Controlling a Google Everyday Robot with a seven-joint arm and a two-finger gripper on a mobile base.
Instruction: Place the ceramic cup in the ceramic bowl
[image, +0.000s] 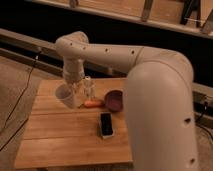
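The white ceramic cup (65, 97) is held in the air over the back left of the wooden table (55, 140). My gripper (70, 88) hangs straight down from the arm, closed on the cup's rim. The dark maroon ceramic bowl (114, 100) sits to the right of the cup, partly hidden behind my arm's big white link (160, 110). Between cup and bowl stand other things, so the two are well apart.
A slim clear bottle (88, 88) stands just right of the cup. An orange carrot-like thing (93, 104) lies in front of it, next to the bowl. A dark phone (106, 125) lies mid-table. A cable (22, 95) hangs left of the table.
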